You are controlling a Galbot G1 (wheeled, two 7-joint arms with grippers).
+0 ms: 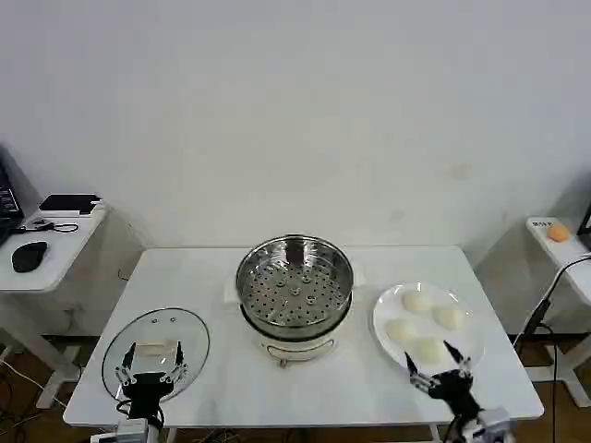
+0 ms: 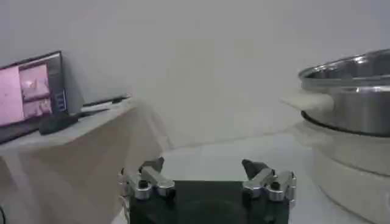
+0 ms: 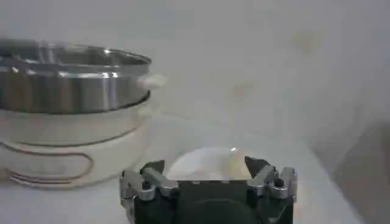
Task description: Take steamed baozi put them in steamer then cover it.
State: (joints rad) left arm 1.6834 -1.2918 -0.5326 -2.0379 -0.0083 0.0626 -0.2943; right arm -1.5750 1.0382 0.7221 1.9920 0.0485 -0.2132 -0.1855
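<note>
**Inspector A:** Largest item first. The white table (image 1: 305,388) carries everything. At its centre sits the steamer (image 1: 295,286), uncovered, its perforated tray bare.

**Inspector B:** Confirmed. The cover (image 1: 157,351) lies flat on the table to the robot's left of the steamer, well apart from it. To the right, the white plate (image 1: 383,309) holds all four steamed baozi (image 1: 417,301).

**Inspector A:** Grippers?

**Inspector B:** The left gripper (image 1: 153,367) sits at the near table edge, over the near rim of the cover, jaws spread, holding nothing. The right gripper (image 1: 441,364) stands at the near edge of the plate, well above the nearest bun, jaws likewise spread and empty.
</note>
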